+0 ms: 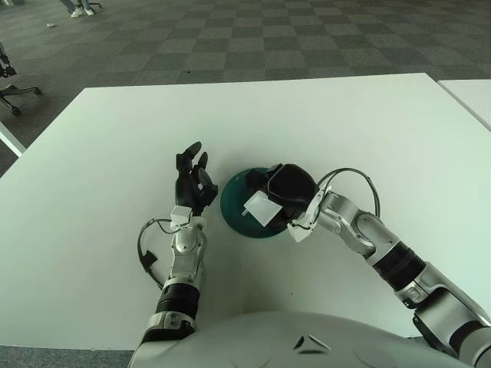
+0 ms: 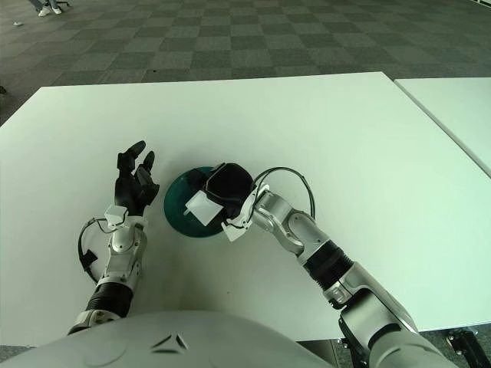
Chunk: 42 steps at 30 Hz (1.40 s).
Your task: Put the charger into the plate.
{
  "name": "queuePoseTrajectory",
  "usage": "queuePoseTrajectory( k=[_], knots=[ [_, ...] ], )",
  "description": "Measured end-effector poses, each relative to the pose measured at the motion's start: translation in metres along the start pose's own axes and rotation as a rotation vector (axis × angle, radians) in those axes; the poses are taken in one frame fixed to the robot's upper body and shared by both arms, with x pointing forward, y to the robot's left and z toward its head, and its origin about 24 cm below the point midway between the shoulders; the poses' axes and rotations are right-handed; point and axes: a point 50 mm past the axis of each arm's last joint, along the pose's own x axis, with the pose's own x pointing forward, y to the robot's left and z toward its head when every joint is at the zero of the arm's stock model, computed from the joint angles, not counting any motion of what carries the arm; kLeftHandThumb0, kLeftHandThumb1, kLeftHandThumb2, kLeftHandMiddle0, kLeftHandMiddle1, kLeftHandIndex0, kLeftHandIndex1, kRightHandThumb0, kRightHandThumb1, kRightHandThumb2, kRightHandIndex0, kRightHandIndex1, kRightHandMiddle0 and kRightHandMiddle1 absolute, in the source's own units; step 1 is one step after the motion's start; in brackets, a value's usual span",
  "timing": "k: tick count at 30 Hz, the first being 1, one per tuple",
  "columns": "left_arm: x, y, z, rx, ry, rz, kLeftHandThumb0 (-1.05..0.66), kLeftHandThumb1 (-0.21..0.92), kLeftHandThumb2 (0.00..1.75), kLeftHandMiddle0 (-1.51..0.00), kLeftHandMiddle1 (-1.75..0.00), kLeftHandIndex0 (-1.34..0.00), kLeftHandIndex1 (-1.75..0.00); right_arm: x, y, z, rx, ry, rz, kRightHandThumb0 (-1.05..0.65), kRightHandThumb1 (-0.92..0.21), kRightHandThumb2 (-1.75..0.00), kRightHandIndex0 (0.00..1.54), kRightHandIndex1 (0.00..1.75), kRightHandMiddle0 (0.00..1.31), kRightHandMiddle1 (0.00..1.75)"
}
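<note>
Over round dark-green plate [image 1: 234, 201]: right hand [image 1: 285, 186] fingers hold boxy white charger [image 1: 261, 208], seemingly | left hand [image 1: 193, 182] beside, fingers spread

Dark teal plate [image 1: 234, 201] on white table [image 1: 322, 123]. White charger [image 1: 263, 208] over the plate, in black right hand [image 1: 285, 188]. Black left hand [image 1: 193, 181] beside the plate. Beyond, probably carpeted, grey checkered floor [image 1: 253, 34].
</note>
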Motion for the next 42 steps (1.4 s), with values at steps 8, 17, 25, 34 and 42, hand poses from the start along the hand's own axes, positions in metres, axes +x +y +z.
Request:
queuePoseTrajectory(
  k=[8,17,25,34,42],
  knots=[
    [0.000,-0.003,-0.002,-0.024,0.015,-0.090,-0.95,0.92,0.99,-0.33,0.00,0.00,-0.73,-0.002,-0.001,0.001,-0.067,0.036,0.001,-0.94,-0.92,-0.96,0.10,0.03,0.00,0.26],
    [0.000,-0.003,0.000,-0.048,0.004,-0.126,-0.92,0.92,0.98,-0.31,0.00,0.00,-0.67,-0.002,-0.005,0.004,-0.096,0.033,-0.011,-1.04,-0.92,-1.02,0.00,0.00,0.00,0.02],
    [0.000,-0.004,0.001,-0.033,-0.010,-0.114,-0.87,0.92,0.97,-0.33,-0.01,0.00,-0.75,-0.002,-0.006,0.003,-0.096,0.053,0.019,-1.05,-0.92,-1.01,0.00,0.00,0.00,0.00],
    [-0.001,-0.005,0.004,-0.011,-0.041,-0.081,-0.84,0.92,0.97,-0.37,-0.03,0.00,-0.84,0.000,-0.009,0.000,-0.070,0.098,0.002,-1.05,-0.92,-0.93,0.00,0.00,0.00,0.00],
    [-0.001,-0.006,0.003,-0.013,-0.037,-0.100,-0.85,0.92,0.95,-0.37,-0.02,0.00,-0.87,-0.004,-0.036,-0.029,0.075,0.185,-0.108,-1.05,-0.92,-0.84,0.03,0.01,0.00,0.00]
  ],
)
